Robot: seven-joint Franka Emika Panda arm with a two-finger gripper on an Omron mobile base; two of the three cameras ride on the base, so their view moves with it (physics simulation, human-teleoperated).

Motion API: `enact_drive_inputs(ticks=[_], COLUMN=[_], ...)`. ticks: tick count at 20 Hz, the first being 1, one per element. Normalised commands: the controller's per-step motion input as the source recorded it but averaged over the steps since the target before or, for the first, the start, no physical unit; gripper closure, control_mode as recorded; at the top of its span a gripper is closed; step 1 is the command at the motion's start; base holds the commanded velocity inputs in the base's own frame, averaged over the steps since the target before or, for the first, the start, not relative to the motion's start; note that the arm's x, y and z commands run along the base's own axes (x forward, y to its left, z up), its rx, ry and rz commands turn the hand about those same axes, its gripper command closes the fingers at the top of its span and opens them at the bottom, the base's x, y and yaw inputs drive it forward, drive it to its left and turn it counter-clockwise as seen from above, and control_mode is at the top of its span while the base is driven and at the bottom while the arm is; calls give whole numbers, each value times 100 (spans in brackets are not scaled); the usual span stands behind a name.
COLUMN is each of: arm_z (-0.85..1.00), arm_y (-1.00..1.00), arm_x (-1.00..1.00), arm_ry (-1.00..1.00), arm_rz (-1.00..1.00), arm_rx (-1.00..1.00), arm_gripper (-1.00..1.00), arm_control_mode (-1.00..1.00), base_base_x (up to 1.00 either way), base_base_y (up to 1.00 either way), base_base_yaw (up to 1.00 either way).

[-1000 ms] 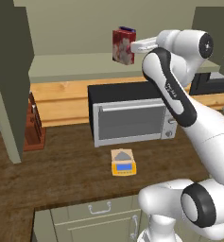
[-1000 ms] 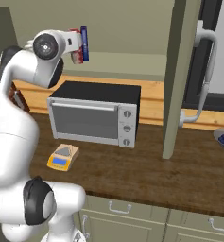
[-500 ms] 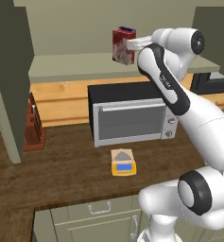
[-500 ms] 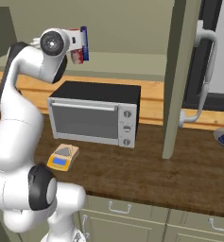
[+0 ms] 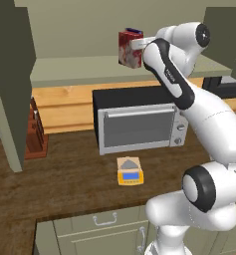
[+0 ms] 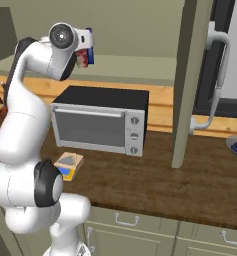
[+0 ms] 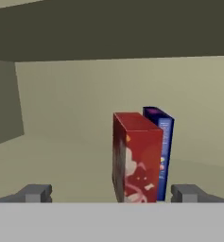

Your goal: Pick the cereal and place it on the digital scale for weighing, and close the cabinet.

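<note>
Dark fingertips of the gripper [image 7: 111,193] are spread wide apart, holding nothing. The cereal [image 7: 136,158] stands upright between and beyond them, on the shelf of the open cabinet [image 5: 10,79]. It is one red box with a pale pattern on the front. One slimmer blue box [image 7: 161,146] touches it from behind. The shelf around them is free. Below stands one black microwave [image 5: 137,124]. One yellow scale [image 5: 129,171] lies on the wooden counter [image 5: 64,184], apart from the microwave, with free space around it.
</note>
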Motion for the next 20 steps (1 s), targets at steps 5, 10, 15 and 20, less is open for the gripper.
enact_drive_inputs(ticks=[5, 10, 15, 20], arm_z=[0, 0, 0, 0], arm_y=[-12, 0, 0, 0], arm_x=[23, 32, 43, 32], arm_ry=[3, 1, 1, 0], arm_rz=[0, 0, 0, 0], arm_rx=[0, 0, 0, 0], arm_gripper=[-100, -100, -100, -100], arm_control_mode=[-100, -100, -100, -100], base_base_x=[0, 0, 0, 0], base_base_y=[0, 0, 0, 0], base_base_yaw=[0, 0, 0, 0])
